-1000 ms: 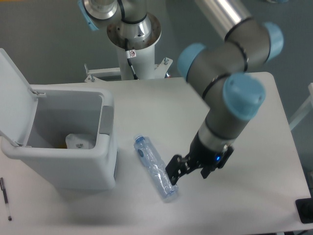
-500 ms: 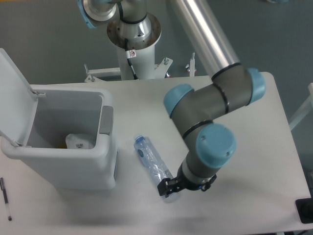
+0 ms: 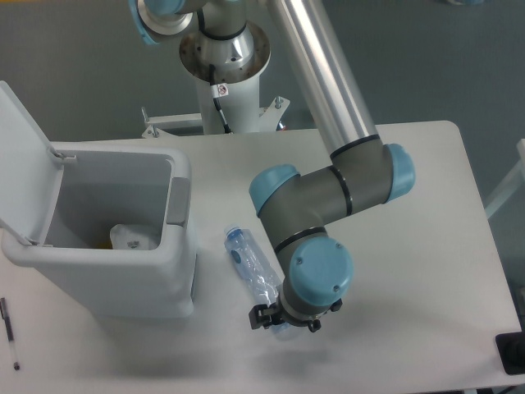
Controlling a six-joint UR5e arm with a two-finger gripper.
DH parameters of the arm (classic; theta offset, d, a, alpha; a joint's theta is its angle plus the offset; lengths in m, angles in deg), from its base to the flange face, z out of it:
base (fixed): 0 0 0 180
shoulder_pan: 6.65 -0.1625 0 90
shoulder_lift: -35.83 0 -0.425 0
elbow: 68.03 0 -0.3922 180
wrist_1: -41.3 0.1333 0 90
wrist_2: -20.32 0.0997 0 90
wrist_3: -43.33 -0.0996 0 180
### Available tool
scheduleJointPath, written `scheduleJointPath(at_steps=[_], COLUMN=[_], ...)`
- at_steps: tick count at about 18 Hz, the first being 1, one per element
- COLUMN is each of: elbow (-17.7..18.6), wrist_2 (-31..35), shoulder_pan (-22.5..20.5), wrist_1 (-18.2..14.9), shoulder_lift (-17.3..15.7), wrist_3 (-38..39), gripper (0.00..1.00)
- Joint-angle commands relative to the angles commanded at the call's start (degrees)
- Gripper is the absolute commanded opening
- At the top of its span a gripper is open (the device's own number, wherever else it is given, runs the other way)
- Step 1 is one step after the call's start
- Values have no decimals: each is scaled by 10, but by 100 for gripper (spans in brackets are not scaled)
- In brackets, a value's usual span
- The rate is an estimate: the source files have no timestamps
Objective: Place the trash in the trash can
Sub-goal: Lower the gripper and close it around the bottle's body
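Crushed clear bottle [image 3: 253,271] lying on table [image 3: 426,205] beside open trash can [image 3: 176,271]. Gripper [image 3: 281,322] low over its near end, fingers spread wide open. Probably light, springy, slippery; best pinched mid-body.

The trash can [image 3: 123,271] stands on the left part of the table [image 3: 426,246], with its lid [image 3: 25,160] tipped up on its left side. A paper scrap [image 3: 131,236] lies inside it. The plastic bottle [image 3: 250,264] lies on the table just right of the can. The gripper [image 3: 277,322] is over the bottle's near end. A pen [image 3: 9,332] lies left of the can, by the table's near edge
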Motion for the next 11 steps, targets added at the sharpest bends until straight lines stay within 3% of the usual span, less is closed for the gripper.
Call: scheduleJointPath(at_steps=[11], elbow=[12], wrist_2=[46], shoulder_pan=[19], wrist_1=[3], shoulder_lift=[13], wrist_3=[39], gripper=[92])
